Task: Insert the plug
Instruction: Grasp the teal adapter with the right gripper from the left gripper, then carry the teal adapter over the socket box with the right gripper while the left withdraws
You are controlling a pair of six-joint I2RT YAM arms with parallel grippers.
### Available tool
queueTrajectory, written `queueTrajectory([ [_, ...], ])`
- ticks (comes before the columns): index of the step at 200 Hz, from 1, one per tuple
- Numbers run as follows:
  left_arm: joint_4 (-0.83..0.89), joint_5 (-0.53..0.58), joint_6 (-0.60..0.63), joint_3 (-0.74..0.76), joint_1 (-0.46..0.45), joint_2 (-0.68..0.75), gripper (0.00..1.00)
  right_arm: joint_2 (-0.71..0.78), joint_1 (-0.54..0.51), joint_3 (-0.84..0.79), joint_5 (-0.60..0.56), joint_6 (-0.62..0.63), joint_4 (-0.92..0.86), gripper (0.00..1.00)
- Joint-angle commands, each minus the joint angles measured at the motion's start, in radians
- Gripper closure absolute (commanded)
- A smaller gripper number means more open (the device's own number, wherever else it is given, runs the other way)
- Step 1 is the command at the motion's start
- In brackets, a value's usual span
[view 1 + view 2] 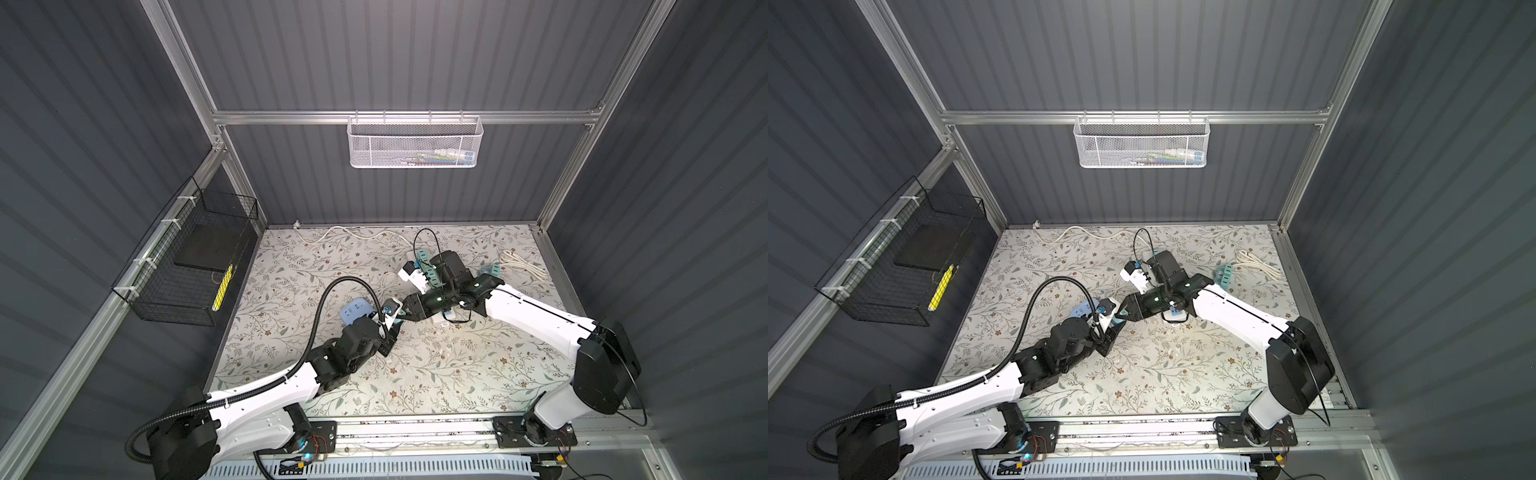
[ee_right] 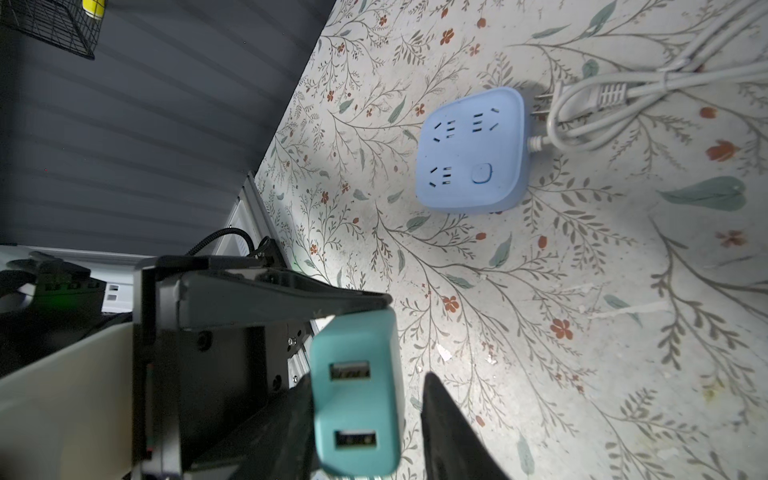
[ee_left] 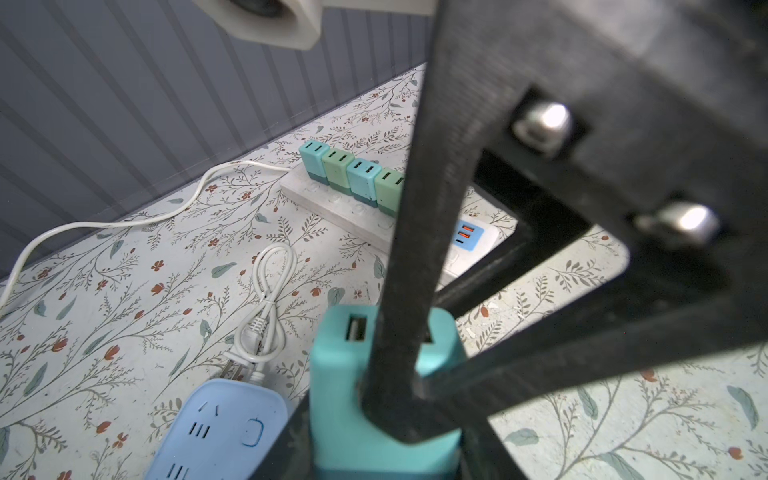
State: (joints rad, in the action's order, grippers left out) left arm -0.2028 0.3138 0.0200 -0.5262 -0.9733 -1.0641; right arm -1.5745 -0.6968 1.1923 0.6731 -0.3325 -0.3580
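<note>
The left jaws are shut tight on the teal plug point(image 3: 345, 374) and hold it up off the worktop point(image 1: 415, 374). The right jaws sit around the same plug from the other side. One jaw looks to be against it, but a small gap shows by the second jaw in the right wrist view, so they are apart and do not grip it yet.

So the first part looks done: the plug is picked up and is in the air. The pushing-in part is not done. The plug's metal pins cannot be seen, and it is not in any hole.

The blue socket box point(image 2: 473, 149) lies flat on the worktop just beside the left jaws, past the tips of the right jaws. All its holes are free. A white power strip point(image 3: 328, 203) lies farther out in front of the left jaws, and four small plugs point(image 3: 353, 174) stand in it in a row.

What is left, most likely — the right jaws take the plug, carry it over a free socket, line up the pins and press it in. Which socket is meant cannot be told.
</note>
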Motion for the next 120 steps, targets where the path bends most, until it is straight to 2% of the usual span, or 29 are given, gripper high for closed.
queueTrajectory([
  [1,0.007,-0.016,0.011,-0.018,0.001,0.011,0.79,-0.011,-0.004,0.034,0.023,0.012,0.005,0.64],
  [39,0.025,-0.009,0.011,-0.034,0.001,-0.002,0.72,-0.016,-0.012,0.037,0.004,0.032,-0.01,0.79],
  [55,0.032,0.01,-0.001,-0.04,0.0,-0.005,0.52,-0.009,-0.018,0.037,-0.032,0.038,-0.009,0.82],
  [72,0.044,0.064,-0.033,-0.042,0.001,0.01,0.36,-0.005,-0.029,0.042,-0.088,0.042,-0.001,0.84],
  [92,0.081,0.2,-0.119,-0.034,0.001,0.073,0.21,-0.012,-0.051,0.059,-0.195,0.051,0.006,0.87],
  [120,0.216,0.436,-0.353,-0.015,0.002,0.225,0.15,-0.057,-0.093,0.1,-0.315,0.07,0.029,0.88],
])
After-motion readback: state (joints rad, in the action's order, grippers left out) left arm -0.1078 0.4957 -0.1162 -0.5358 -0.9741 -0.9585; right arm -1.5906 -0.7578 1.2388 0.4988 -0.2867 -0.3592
